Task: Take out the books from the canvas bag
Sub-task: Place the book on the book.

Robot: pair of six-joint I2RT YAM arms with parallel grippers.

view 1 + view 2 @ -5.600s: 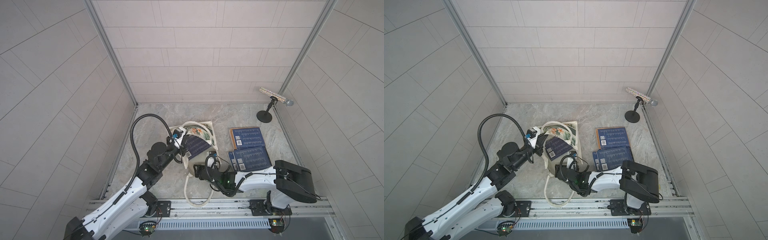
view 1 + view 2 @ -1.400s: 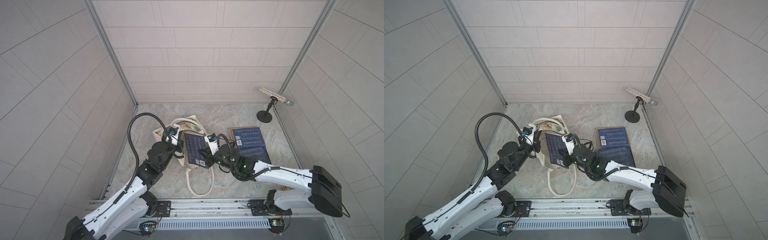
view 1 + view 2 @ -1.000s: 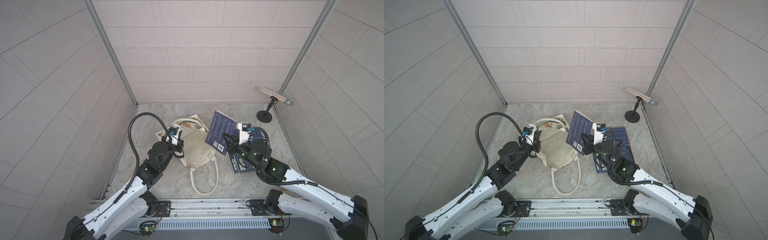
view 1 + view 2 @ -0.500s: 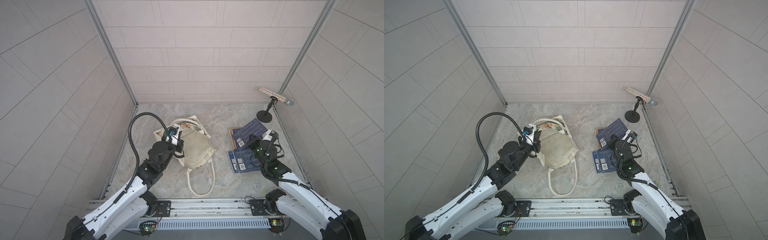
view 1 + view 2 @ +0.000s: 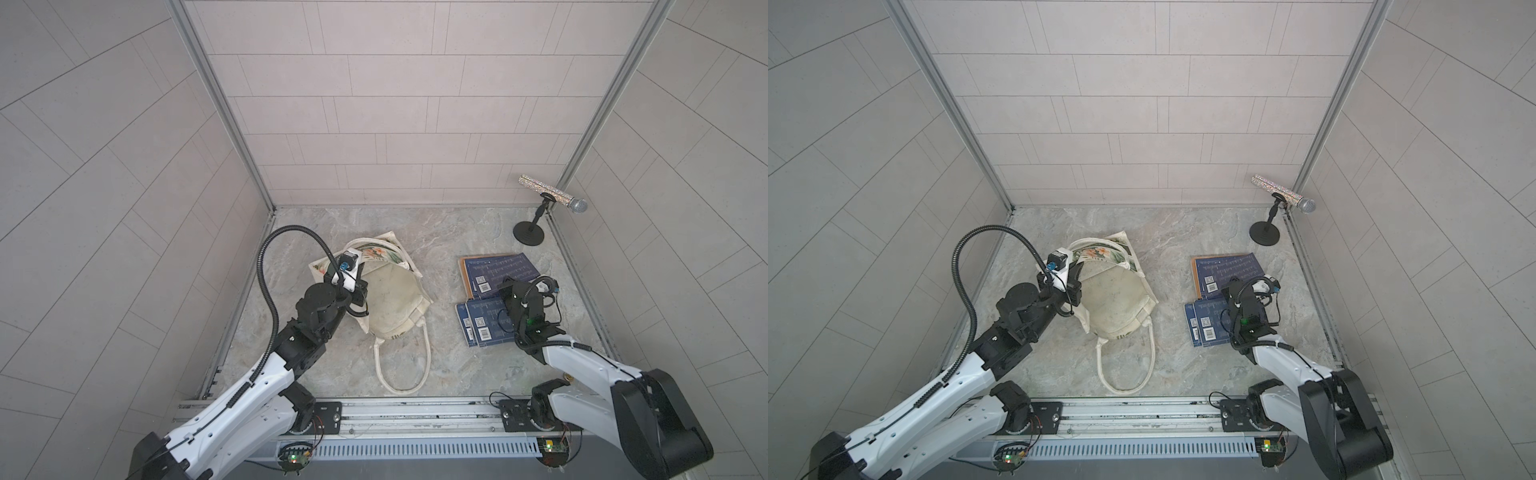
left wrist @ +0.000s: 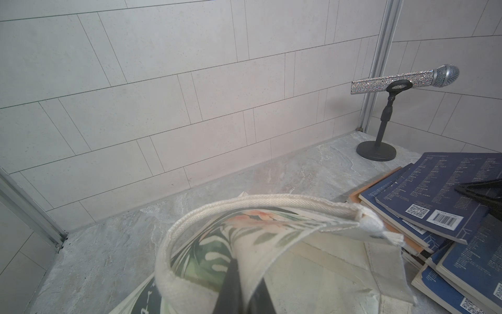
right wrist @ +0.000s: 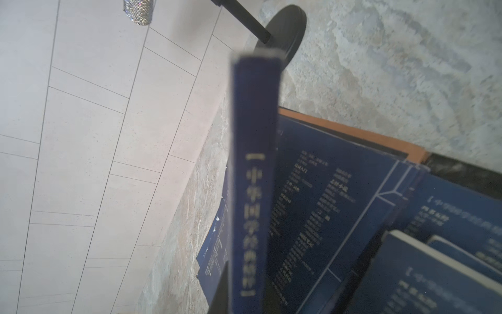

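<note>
The canvas bag (image 5: 392, 305) lies slumped and open at the middle of the floor, also seen in a top view (image 5: 1115, 305). My left gripper (image 5: 360, 291) is shut on its rim, and the cloth (image 6: 271, 233) runs between the two fingers (image 6: 231, 285). To the right lie the books in a far stack (image 5: 496, 270) and a near stack (image 5: 484, 322). My right gripper (image 5: 509, 291) is shut on the edge of a navy book (image 7: 252, 163), which rests low over the far stack (image 6: 434, 190). The bag's inside shows only cloth.
A glittery microphone (image 5: 552, 195) on a black stand stands in the back right corner, just beyond the books. The bag's long handle loop (image 5: 401, 361) trails toward the front rail. Tiled walls close in the floor on three sides.
My right arm has swung the navy book from above the bag over to the far stack and lowered it. The bag has turned a little. My left gripper kept its hold.
</note>
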